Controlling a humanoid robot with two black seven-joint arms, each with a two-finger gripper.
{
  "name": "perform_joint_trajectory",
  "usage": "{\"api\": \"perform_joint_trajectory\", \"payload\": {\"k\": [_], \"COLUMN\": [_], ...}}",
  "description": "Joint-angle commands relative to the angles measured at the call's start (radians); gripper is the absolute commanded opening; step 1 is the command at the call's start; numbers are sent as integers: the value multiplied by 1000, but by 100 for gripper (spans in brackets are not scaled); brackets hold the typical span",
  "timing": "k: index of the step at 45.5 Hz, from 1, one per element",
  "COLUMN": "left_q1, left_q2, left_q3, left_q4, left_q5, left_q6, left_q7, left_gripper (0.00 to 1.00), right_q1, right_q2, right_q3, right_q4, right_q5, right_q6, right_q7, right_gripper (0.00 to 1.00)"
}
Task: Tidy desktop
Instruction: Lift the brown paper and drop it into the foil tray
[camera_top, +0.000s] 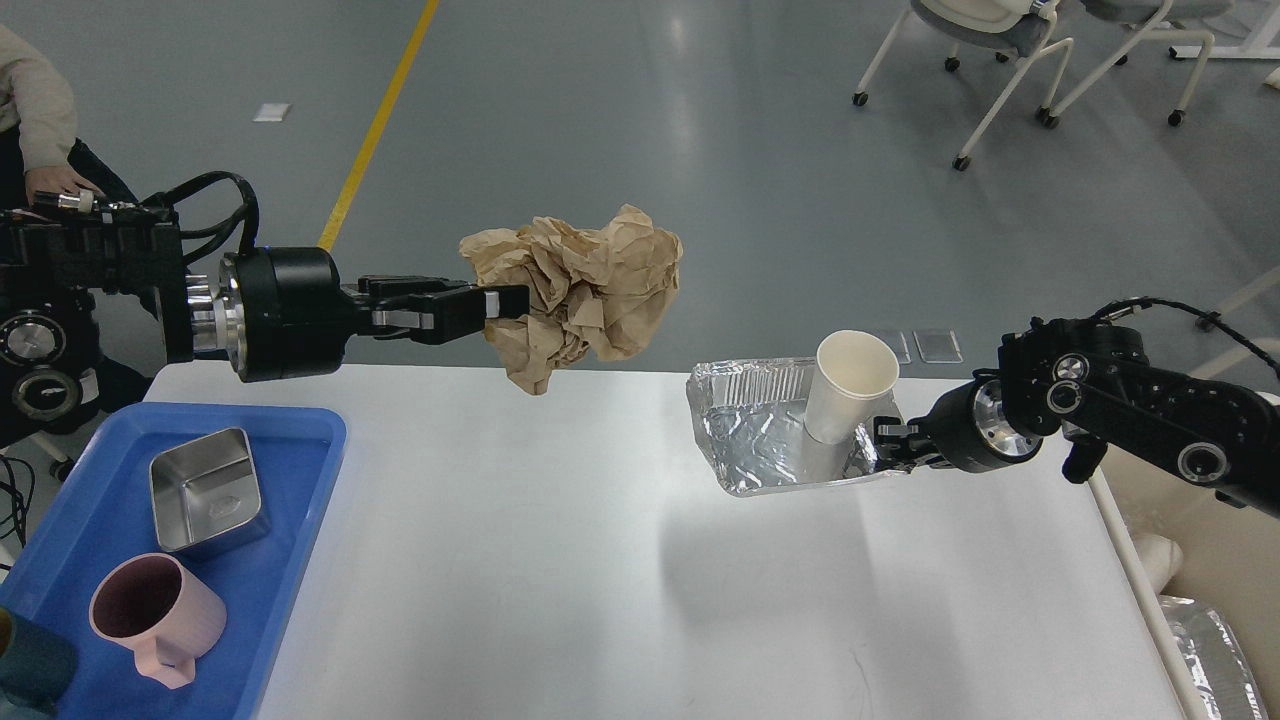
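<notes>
The white desktop (560, 580) fills the lower middle of the head view. My left gripper (505, 305) is shut on a crumpled brown paper ball (585, 290) and holds it in the air above the desktop's far edge. My right gripper (885, 445) is shut on the right rim of a crinkled foil tray (760, 430), which it holds tilted above the desktop. A white paper cup (848, 385) leans inside the foil tray.
A blue plastic tray (290, 500) at the front left holds a metal box (205, 490) and a pink mug (155, 615). A cream bin (1215, 570) with foil inside stands right of the desktop. Chairs stand on the floor at the far right.
</notes>
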Motion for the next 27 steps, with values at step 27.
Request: {"api": "perform_joint_trajectory", "payload": {"k": [27], "left_q1": [37], "left_q2": [-692], "left_q3": [99], "left_q4": [598], "left_q5": [20], "left_q6": [7], "left_q7": [17], "left_gripper": [18], "right_q1": [6], "right_q2": [7], "right_q3": [3], "right_q4": [-1], "right_q5": [3], "right_q6": [0], "right_q7": [0], "right_gripper": [0]}}
